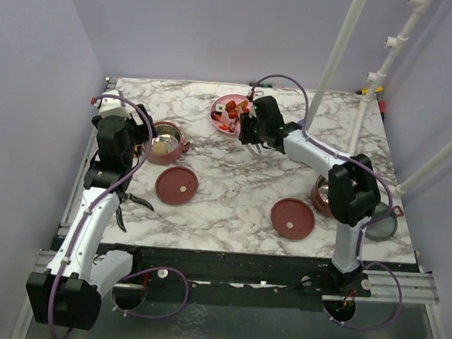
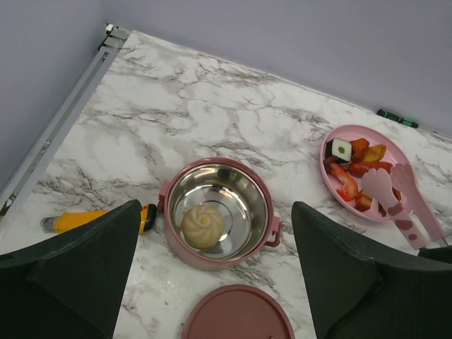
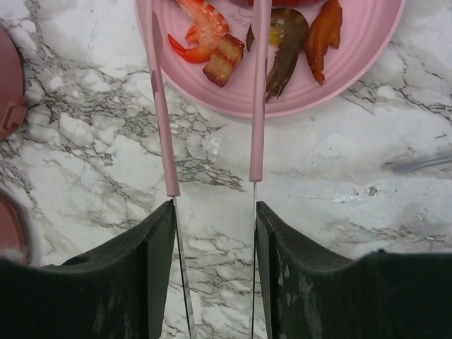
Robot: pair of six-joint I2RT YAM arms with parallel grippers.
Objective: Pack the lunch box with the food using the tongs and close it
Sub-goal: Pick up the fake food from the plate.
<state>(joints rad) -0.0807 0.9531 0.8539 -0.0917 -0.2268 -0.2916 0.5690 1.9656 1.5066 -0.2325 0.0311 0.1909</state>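
One dusty-red lunch box tier (image 1: pixel 168 142) (image 2: pixel 212 164) sits at the left with a tan round bun (image 2: pixel 203 226) inside. My left gripper (image 1: pixel 135 136) (image 2: pixel 215 206) hangs open above its left side, holding nothing. A second tier (image 1: pixel 322 193) is partly hidden behind my right arm. My right gripper (image 1: pixel 248 135) (image 3: pixel 214 212) holds the pink tongs (image 3: pixel 162 106) (image 2: pixel 399 198), one finger pressing each arm. The tong tips reach over the pink plate (image 3: pixel 353 63) (image 1: pixel 217 107), which holds the food: red pieces (image 3: pixel 205 32), a brown cube (image 3: pixel 224 63) and a dark piece (image 3: pixel 282 56).
Two maroon disc lids (image 1: pixel 177 185) (image 1: pixel 292 218) lie on the marble; one lid (image 2: pixel 238 314) is just below the left tier. A clear grey lid (image 1: pixel 383 223) lies at the right edge. Black-handled pliers (image 1: pixel 134 202) and a yellow knife (image 2: pixel 85 219) lie left. A white pole (image 1: pixel 339 49) stands behind.
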